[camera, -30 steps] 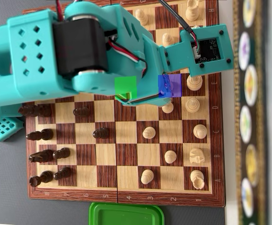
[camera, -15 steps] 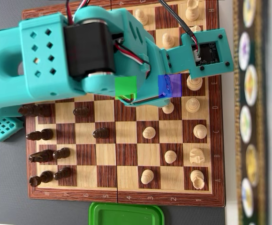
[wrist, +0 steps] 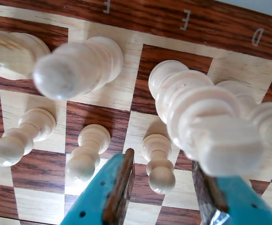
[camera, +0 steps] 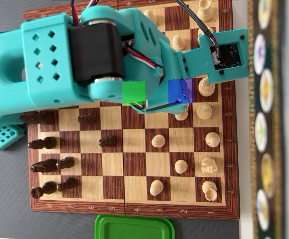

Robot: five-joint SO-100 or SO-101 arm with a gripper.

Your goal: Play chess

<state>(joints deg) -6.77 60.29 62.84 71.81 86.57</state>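
Grey tabletop carries our chessboard (camera: 134,205). We see the pincer (wrist: 166,187) spread wide around a white pawn (wrist: 158,161) near row E — crowded neighbours like the tall white piece (wrist: 206,122) risk being toppled as it closes.

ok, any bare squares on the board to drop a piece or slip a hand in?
In the overhead view, free squares lie mid-board between the dark pawn and light pawn, down to the near edge. It is crowded along the right-hand files, the dark cluster at left, and under the arm.
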